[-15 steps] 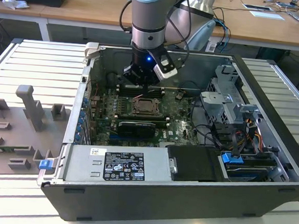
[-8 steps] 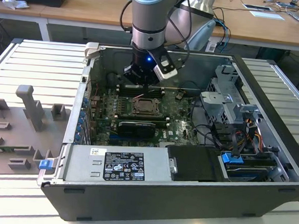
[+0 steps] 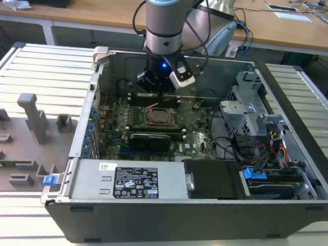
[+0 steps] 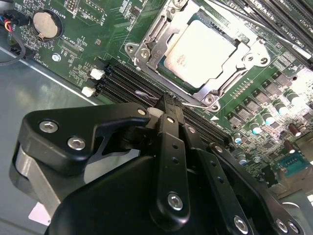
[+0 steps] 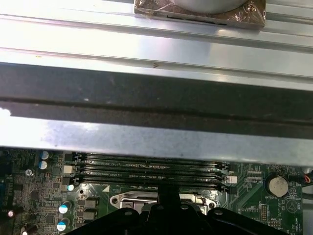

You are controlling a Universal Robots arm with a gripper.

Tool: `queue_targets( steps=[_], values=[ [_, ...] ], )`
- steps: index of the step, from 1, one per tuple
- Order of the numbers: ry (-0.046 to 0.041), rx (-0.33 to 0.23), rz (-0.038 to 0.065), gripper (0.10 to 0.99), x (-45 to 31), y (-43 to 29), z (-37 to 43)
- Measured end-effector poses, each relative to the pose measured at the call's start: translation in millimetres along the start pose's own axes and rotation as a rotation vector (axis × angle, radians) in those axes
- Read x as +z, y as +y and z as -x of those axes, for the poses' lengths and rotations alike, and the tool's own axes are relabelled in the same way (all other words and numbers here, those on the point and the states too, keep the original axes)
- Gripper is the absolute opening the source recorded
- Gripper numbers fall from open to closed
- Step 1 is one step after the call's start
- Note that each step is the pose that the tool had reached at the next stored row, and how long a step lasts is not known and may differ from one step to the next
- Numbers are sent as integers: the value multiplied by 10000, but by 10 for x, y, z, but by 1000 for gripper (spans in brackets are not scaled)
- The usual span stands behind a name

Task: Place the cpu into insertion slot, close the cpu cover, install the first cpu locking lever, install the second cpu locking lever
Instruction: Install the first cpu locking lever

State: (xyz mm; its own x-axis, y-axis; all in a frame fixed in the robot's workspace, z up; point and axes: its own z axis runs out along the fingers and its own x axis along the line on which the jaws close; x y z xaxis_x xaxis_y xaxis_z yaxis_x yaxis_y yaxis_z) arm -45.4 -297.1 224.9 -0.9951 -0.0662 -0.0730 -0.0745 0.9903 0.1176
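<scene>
The cpu (image 4: 203,49), a pale silver square, lies in the insertion slot (image 3: 159,118) on the green board inside the open computer case. The cpu cover (image 4: 152,36) lies flat around it, with the chip showing through its window. A thin metal lever rod (image 4: 190,101) runs along the socket edge nearest my fingers. My gripper (image 4: 168,100) is shut with nothing in it. Its tip hovers at that edge, over the black memory slots (image 4: 129,78). In the exterior view the gripper (image 3: 160,92) hangs just behind the socket. The socket frame (image 5: 124,199) peeks out beside the fingertip (image 5: 168,192).
A power supply box (image 3: 129,182) fills the case's front, with a drive cage (image 3: 249,115) and loose cables (image 3: 263,158) on the exterior view's right. The case's metal wall (image 5: 156,103) stands close behind the memory slots. A grey fixture tray (image 3: 23,130) lies outside the case.
</scene>
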Motion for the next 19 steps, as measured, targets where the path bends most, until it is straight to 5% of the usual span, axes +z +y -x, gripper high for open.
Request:
queue_targets(
  steps=[19],
  values=[
    [-1, 1, 1, 106, -38, 19, 13]
  ],
)
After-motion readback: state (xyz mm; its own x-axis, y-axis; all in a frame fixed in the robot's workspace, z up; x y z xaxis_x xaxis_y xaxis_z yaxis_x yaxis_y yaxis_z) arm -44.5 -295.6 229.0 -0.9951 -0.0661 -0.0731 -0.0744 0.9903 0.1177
